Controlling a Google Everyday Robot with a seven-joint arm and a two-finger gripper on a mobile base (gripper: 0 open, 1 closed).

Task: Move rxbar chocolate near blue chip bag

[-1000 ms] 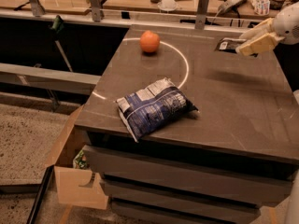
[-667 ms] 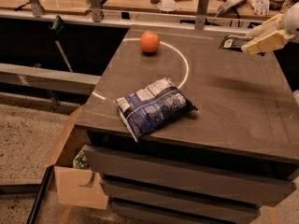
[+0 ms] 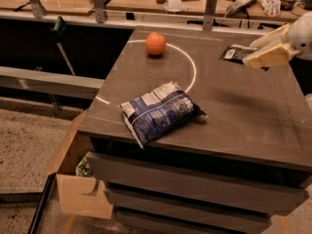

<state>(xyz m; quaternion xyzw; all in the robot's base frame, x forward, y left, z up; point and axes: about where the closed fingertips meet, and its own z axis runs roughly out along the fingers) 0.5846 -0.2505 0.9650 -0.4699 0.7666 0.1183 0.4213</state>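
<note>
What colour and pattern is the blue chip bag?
Chip bag: dark blue with white panels, camera view. Tool holds the rxbar chocolate.

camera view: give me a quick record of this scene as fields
hand: upper right, over the table's far right part, at the bar's right end; holding it
rxbar chocolate: held above the table, far right of the table
blue chip bag: front middle, by the front edge, well apart from the bar
orange: far left, on the white arc
task state: bar not yet near the bag
</note>
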